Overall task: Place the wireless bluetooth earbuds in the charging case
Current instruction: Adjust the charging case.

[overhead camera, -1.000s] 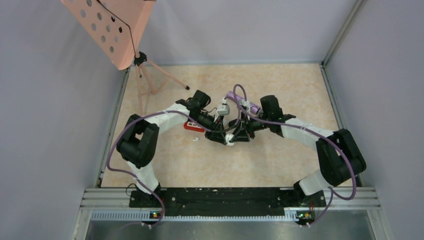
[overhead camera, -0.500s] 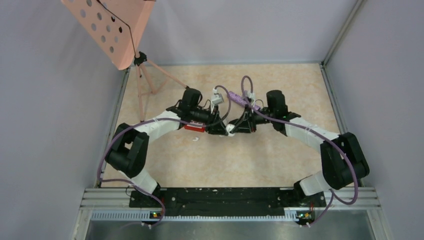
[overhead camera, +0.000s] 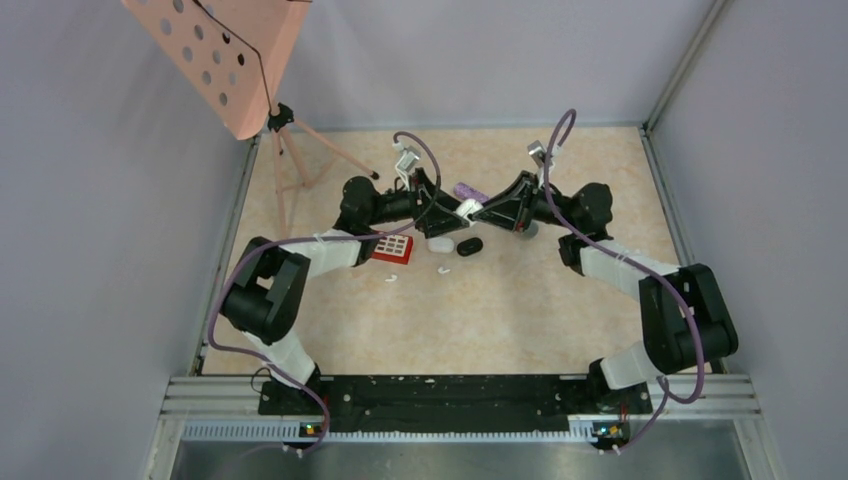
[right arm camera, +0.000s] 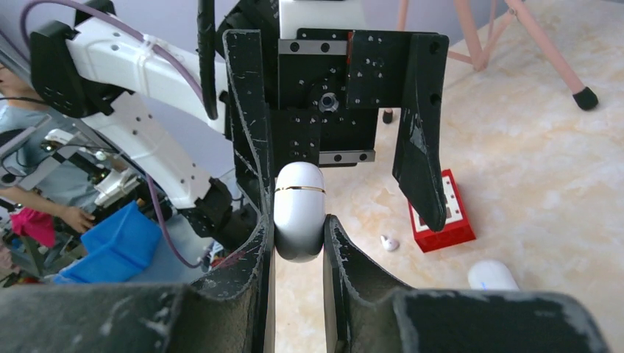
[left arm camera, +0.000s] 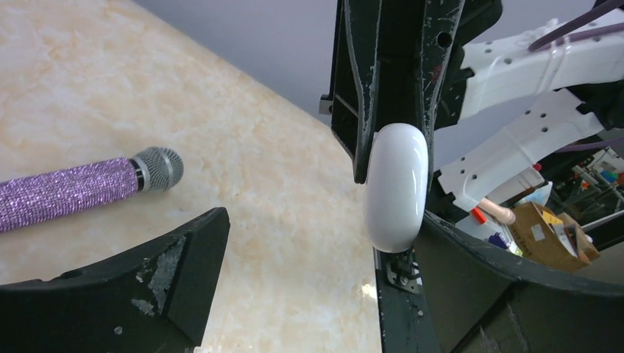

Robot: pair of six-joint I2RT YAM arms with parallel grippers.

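My right pincer (right arm camera: pixel 298 224) is clamped on the case (right arm camera: pixel 298 209), held aloft, left pincer (left arm camera: pixel 302 235) spread wide facing it; I'd keep the grip below the seam (right arm camera: pixel 298 189) so the lid (right arm camera: pixel 298 175) can open.

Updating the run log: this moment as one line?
left gripper: open | right gripper: shut on white charging case, lid closed | white earbud: on table

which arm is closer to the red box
Left. The left arm has its forearm right beside the red box; the right arm comes in from the other side, well off to the box's right.
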